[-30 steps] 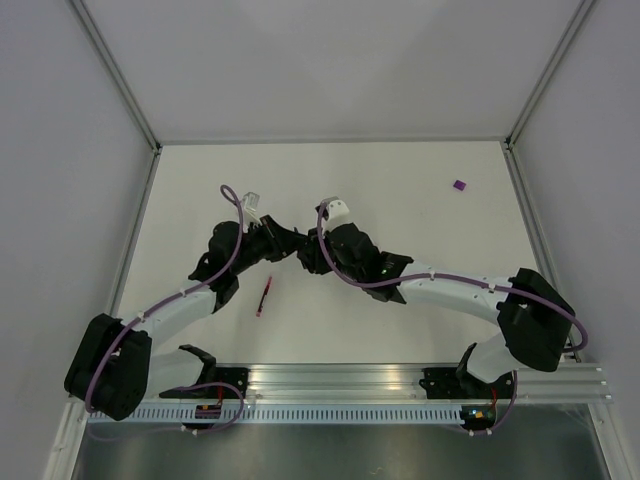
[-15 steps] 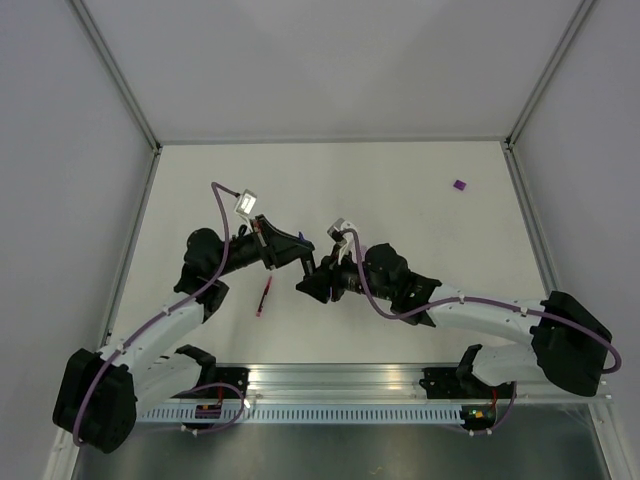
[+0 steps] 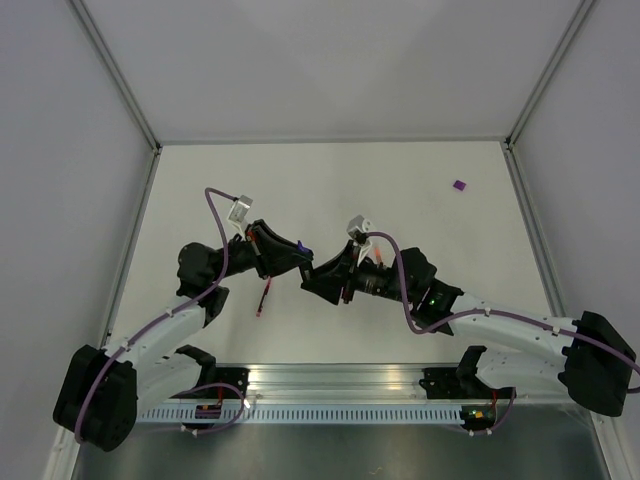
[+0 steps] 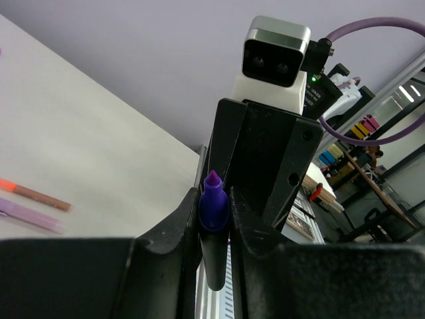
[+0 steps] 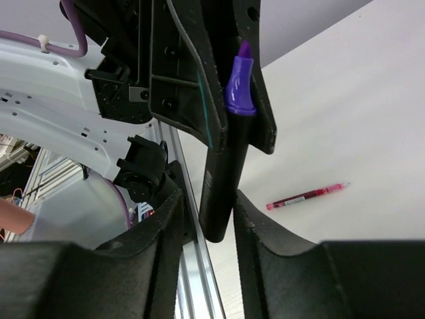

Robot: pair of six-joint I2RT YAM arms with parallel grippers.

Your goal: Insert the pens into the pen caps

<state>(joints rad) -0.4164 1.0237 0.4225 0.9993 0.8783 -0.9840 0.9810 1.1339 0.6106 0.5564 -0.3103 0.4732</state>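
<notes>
My left gripper (image 3: 292, 254) is shut on the stubby black purple-tipped marker (image 4: 214, 207) and holds it above the table, tip pointing away from my right wrist. My right gripper (image 5: 209, 214) is open, its fingers either side of the marker's (image 5: 222, 173) black rear end with a gap on the left. The thin red pen (image 3: 264, 296) lies on the table below the grippers and shows in the right wrist view (image 5: 307, 197). The orange pen (image 4: 34, 193) and pale pink-lilac pen (image 4: 26, 214) lie side by side. A purple cap (image 3: 459, 185) lies far right. No orange cap is in view.
The white table ends at a metal rail (image 3: 340, 380) along the near edge. Grey walls with metal posts (image 3: 118, 75) close in the left, back and right sides. My right arm (image 3: 480, 315) stretches across the near right of the table.
Both grippers have moved nearer to me and turned to face each other. The right gripper has drawn back and come round the marker's rear end. The red pen has not moved.
</notes>
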